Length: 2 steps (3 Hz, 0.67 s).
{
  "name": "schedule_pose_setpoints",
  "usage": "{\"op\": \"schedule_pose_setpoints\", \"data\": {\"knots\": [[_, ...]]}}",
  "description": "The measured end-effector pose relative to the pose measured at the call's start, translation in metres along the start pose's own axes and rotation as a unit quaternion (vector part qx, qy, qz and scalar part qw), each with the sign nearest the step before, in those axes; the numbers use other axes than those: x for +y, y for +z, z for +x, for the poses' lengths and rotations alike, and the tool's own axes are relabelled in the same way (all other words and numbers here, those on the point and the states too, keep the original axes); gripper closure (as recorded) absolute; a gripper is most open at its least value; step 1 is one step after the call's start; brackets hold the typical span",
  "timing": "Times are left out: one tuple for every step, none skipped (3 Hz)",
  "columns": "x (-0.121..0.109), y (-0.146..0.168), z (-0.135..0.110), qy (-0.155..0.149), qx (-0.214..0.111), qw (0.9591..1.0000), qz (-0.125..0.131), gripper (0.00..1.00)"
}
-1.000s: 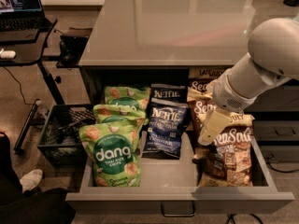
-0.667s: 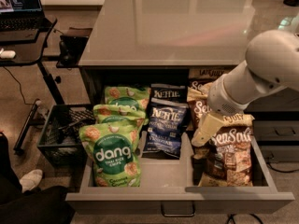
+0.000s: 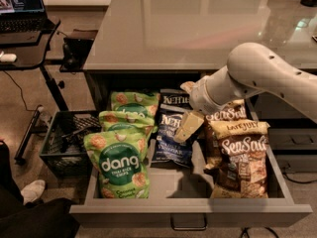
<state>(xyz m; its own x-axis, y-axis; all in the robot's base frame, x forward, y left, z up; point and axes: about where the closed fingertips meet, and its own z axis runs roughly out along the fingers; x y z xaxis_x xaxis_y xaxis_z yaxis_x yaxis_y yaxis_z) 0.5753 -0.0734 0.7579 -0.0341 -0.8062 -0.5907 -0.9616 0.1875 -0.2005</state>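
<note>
An open drawer [image 3: 148, 215] under a grey counter holds snack bags. Three green Dang bags [image 3: 120, 165] stand in a row on the left. Blue Kettle bags [image 3: 167, 142] fill the middle, and brown Late July Sea Salt bags [image 3: 241, 155] stand on the right. My white arm [image 3: 257, 76] reaches in from the right. The gripper [image 3: 186, 126] hangs just above the front Kettle bag, at the gap between the blue and brown bags. It holds nothing that I can see.
The grey countertop [image 3: 188, 29] overhangs the drawer's back. A black wire crate [image 3: 67, 143] sits on the floor left of the drawer. A desk with a laptop [image 3: 20, 4] stands at far left, and a shoe [image 3: 32, 188] lies near the drawer's left corner.
The arm has swung left and the gripper has moved from over the brown Sea Salt bags to over the blue Kettle bags. The bags have not shifted.
</note>
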Motion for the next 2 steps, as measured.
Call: {"op": "schedule_pose_setpoints", "data": {"knots": [[0.000, 0.000, 0.000, 0.000, 0.000, 1.0000, 0.000, 0.00], [-0.006, 0.023, 0.005, -0.012, 0.008, 0.9998, 0.012, 0.00]]}}
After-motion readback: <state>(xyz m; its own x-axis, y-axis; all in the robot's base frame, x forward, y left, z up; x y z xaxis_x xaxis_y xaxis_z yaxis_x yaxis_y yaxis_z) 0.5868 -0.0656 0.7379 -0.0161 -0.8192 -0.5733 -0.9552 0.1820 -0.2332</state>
